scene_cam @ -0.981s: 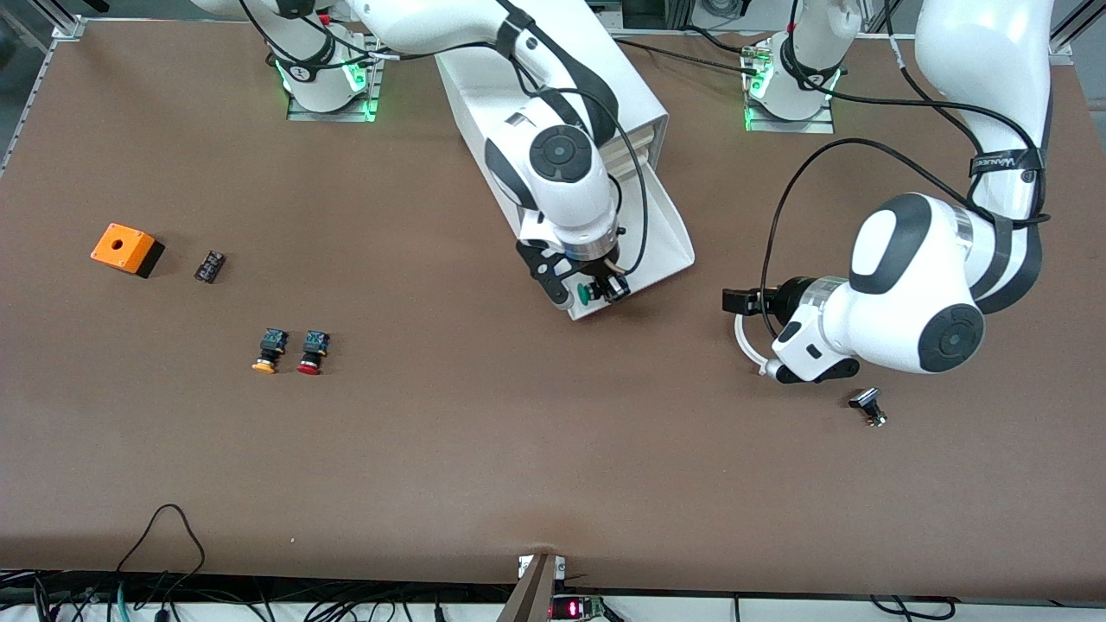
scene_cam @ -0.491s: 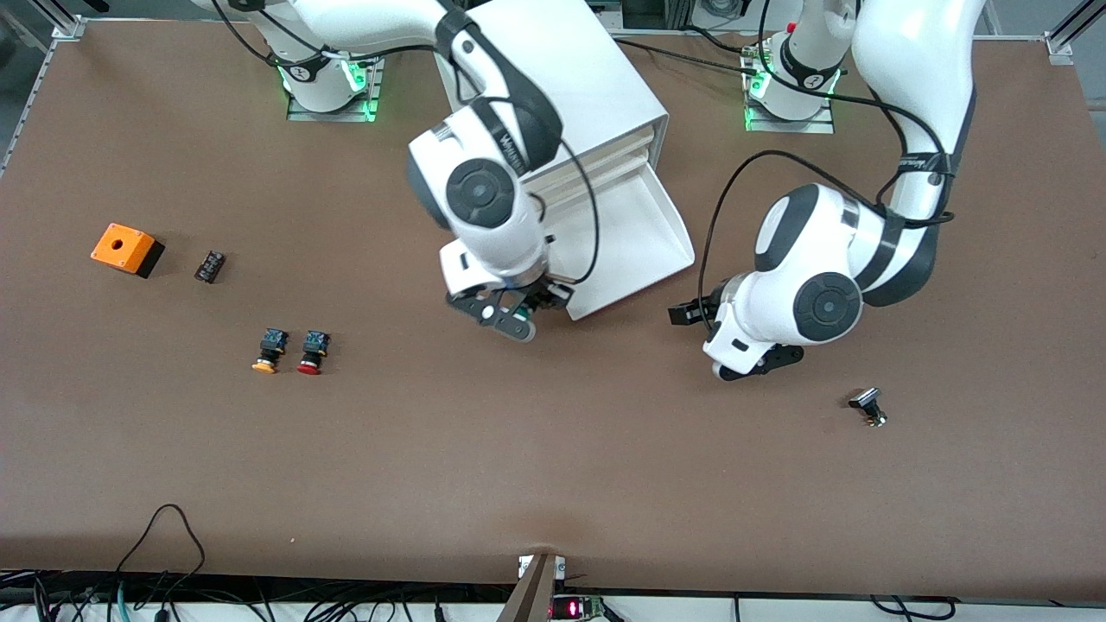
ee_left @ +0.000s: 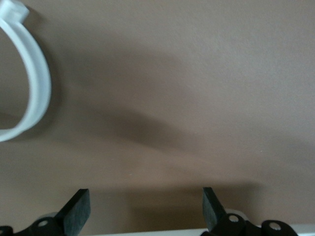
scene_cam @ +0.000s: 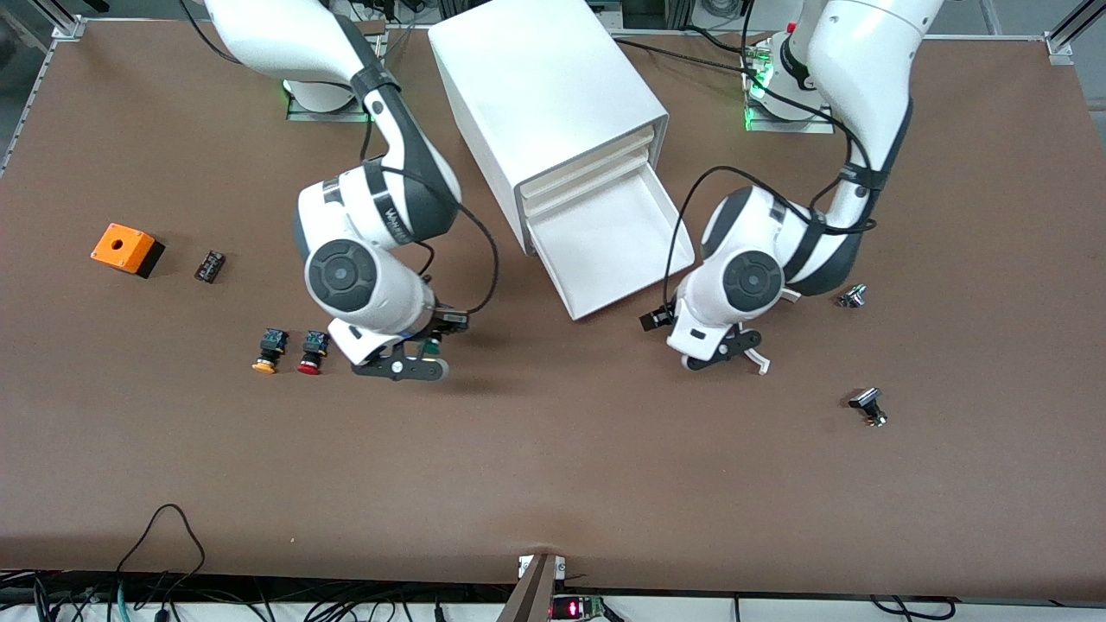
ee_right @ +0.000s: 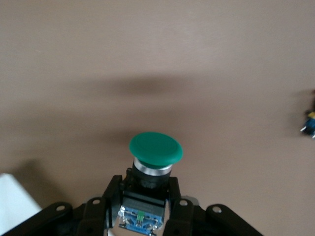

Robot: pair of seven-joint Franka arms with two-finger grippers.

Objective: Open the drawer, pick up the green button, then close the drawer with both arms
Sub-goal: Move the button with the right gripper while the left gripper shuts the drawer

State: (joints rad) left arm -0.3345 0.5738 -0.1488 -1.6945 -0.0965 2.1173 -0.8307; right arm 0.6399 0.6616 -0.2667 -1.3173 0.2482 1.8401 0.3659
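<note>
Button (ee_right: 155, 147) pinched in right gripper (ee_right: 142, 194), drawer (scene_cam: 610, 248) open

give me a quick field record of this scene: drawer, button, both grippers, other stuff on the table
drawer: bottom drawer of the white cabinet, pulled out, nothing visible inside
button: green-capped button, held above bare table
right gripper: right gripper shut on the button, beside the red-capped pushbutton
left gripper: left gripper open, holding nothing, over table by the drawer front
other: orange-capped pushbutton, orange box
</note>
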